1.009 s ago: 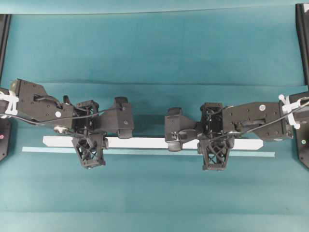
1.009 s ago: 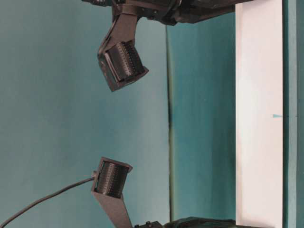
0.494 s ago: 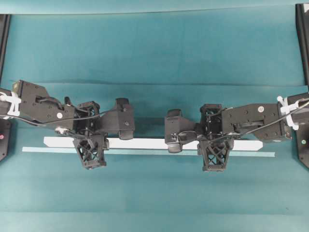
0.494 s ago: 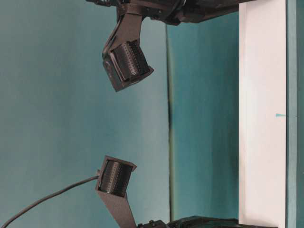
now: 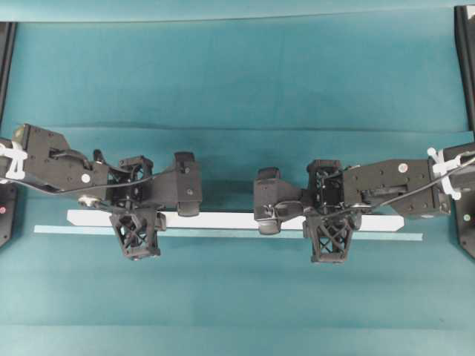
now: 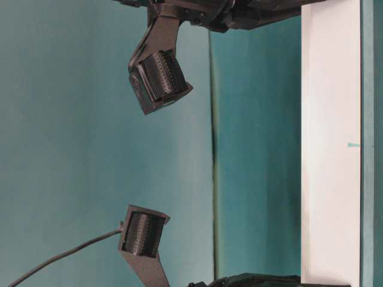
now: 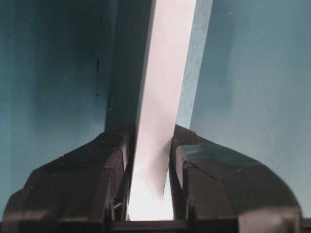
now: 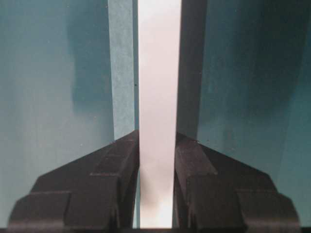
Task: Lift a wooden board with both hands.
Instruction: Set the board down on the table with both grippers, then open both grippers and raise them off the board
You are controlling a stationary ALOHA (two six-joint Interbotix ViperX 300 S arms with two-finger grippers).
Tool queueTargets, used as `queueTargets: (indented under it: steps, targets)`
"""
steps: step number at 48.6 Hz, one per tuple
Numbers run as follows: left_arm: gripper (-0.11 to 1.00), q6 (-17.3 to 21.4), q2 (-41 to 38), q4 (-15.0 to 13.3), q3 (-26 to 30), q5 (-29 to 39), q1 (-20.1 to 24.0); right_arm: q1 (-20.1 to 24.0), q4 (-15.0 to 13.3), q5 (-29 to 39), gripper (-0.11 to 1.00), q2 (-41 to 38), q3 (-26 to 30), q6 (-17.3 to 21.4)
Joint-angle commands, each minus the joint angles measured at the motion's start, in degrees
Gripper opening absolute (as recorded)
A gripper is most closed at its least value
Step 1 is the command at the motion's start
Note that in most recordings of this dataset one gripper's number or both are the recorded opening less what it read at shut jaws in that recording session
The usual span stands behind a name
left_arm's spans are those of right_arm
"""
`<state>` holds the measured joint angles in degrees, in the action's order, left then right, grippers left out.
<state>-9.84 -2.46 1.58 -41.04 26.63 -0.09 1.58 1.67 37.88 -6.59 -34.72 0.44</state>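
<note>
The wooden board is a long white plank running left to right, held just above the cloth with a shadow under it. My left gripper is shut on it near its left end. My right gripper is shut on it right of the middle. In the left wrist view the jaws press both edges of the board. The right wrist view shows the same grip on the board. At table level the board appears as a broad white band.
A thin pale teal strip lies on the teal cloth just in front of the board, and shows beside it at the wrists. Black stand bases flank the table's left and right edges. A fold in the cloth crosses behind the arms.
Both grippers stay shut on the board. The left arm has drifted slightly left, and the board sits a little further right in the table-level view than one second ago.
</note>
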Motion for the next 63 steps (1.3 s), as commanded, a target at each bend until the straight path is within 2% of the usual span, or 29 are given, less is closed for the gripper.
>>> queueTargets:
  steps: [1, 5, 11, 15, 19, 23, 26, 44, 54, 63]
  targets:
    - [0.19, -0.2, 0.5, -0.1, -0.2, -0.4, 0.4, 1.0, 0.8, -2.0, 0.22, -0.5, 0.6, 0.1]
    - [0.19, -0.2, 0.9, -0.1, -0.2, -0.5, 0.4, 0.9, 1.8, -2.0, 0.27, -0.5, 0.7, 0.1]
    - [0.23, -0.1, 1.1, -0.1, -0.5, -0.6, 0.3, 1.0, 2.3, -2.1, 0.62, -0.4, 0.6, 1.1]
    - [0.46, -0.2, 1.4, -0.1, -0.6, -0.5, 0.1, 1.0, 2.3, -2.1, 0.83, -0.2, 0.5, 1.9]
    - [0.71, -0.2, 2.1, -0.1, -0.7, -1.0, -0.5, 1.0, 2.1, -2.1, 0.94, 0.0, 0.5, 2.1]
    - [0.90, -0.3, 2.3, -0.1, -0.9, -1.5, -0.5, 1.0, 2.1, -2.1, 0.93, 0.1, 0.4, 2.5]
    - [0.98, -0.3, 2.3, -0.1, -0.9, -1.8, -0.5, 1.0, 2.1, -2.1, 0.93, 0.2, 0.4, 2.5]
    - [0.98, 0.1, 5.0, -0.1, -0.5, -0.6, -0.6, -0.3, 1.8, -2.1, 0.93, 3.8, 0.4, 2.6]
    - [0.98, 0.1, 11.6, -0.1, -0.2, 1.8, -0.6, -2.0, 1.8, -2.2, 0.94, 10.5, 0.4, 2.6]
    - [0.98, 0.1, 19.2, -0.1, -0.4, 0.8, -0.6, -3.3, 1.7, -2.3, 0.93, 16.6, 0.1, 2.6]
